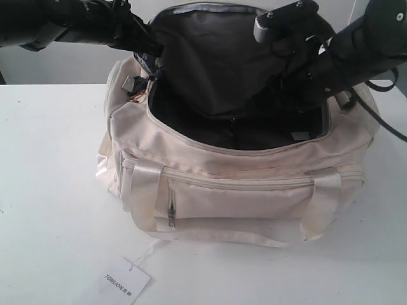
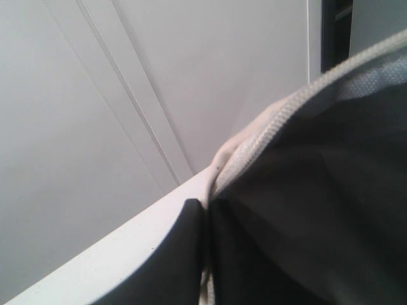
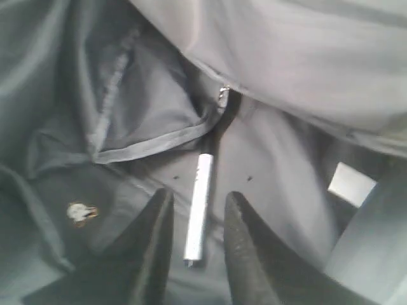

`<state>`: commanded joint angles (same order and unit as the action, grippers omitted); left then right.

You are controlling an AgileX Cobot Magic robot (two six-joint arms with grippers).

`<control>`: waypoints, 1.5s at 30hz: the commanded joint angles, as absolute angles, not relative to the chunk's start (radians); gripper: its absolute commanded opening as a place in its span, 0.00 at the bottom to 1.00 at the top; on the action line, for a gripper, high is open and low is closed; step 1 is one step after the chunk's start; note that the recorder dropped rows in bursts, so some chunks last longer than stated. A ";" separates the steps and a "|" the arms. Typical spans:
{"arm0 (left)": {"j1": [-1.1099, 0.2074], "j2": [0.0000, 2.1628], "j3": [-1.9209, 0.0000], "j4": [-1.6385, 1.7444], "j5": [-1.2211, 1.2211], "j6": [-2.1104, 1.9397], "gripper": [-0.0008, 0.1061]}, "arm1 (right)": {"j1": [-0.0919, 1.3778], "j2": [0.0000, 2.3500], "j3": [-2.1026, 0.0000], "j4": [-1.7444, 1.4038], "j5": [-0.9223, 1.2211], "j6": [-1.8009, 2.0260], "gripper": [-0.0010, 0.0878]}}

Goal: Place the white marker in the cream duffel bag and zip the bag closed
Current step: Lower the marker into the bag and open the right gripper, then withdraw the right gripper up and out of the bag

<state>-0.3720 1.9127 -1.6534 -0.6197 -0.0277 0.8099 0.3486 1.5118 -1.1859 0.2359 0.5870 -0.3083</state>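
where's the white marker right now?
Right wrist view: the white marker lies on the dark lining inside the cream duffel bag, between the open fingers of the right tool.

Glossy black arms (image 1: 365, 41); the right pincer (image 3: 198, 197) has two tapered matte-black fingers (image 3: 149, 248), with a grey screwed bracket (image 1: 262, 27) and black cable (image 1: 395, 129) behind it.

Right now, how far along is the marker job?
Done: marker lies loose inside the bag. In hand: right end effector open around it; left end effector seems to pinch the rim. Left: withdrawing and zipping; the mouth gapes open.
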 joint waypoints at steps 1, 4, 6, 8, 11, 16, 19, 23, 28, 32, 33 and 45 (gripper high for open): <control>-0.372 1.913 -1.653 -0.620 -0.028 0.810 0.01 | 0.349 1.505 -1.186 0.236 0.597 -0.304 0.32; -0.372 1.913 -1.653 -0.620 -0.028 0.810 0.01 | 0.349 1.488 -1.186 0.236 0.642 -0.304 0.29; -0.372 1.913 -1.653 -0.620 -0.028 0.810 0.01 | 0.349 1.477 -1.186 0.236 0.680 -0.304 0.20; -0.372 1.913 -1.653 -0.620 -0.028 0.810 0.01 | 0.349 1.465 -1.186 0.236 0.709 -0.304 0.10; -0.372 1.913 -1.653 -0.620 -0.028 0.810 0.01 | 0.349 1.438 -1.186 0.246 0.740 -0.304 0.01; -0.372 1.913 -1.653 -0.620 -0.028 0.810 0.01 | 0.349 1.397 -1.186 0.292 0.800 -0.304 0.01; -0.372 1.913 -1.653 -0.620 -0.028 0.810 0.01 | 0.349 1.379 -1.186 0.294 0.859 -0.310 0.01; -0.372 1.913 -1.653 -0.620 -0.028 0.810 0.01 | 0.349 1.364 -1.186 0.291 0.923 -0.310 0.01; -0.372 1.913 -1.653 -0.620 -0.028 0.810 0.01 | 0.345 1.364 -1.186 0.262 0.964 -0.303 0.01; -0.372 1.913 -1.653 -0.620 -0.028 0.810 0.01 | 0.315 1.364 -1.186 0.261 0.964 -0.279 0.01; -0.372 1.913 -1.653 -0.620 -0.028 0.810 0.01 | 0.302 1.364 -1.186 0.261 0.964 -0.274 0.01; -0.372 1.913 -1.653 -0.620 -0.028 0.810 0.01 | 0.098 1.364 -1.186 0.263 0.951 -0.157 0.01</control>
<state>-0.3720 1.9127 -1.6534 -0.6197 -0.0277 0.8099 0.0983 1.3639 -1.1859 0.2626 0.9514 -0.1571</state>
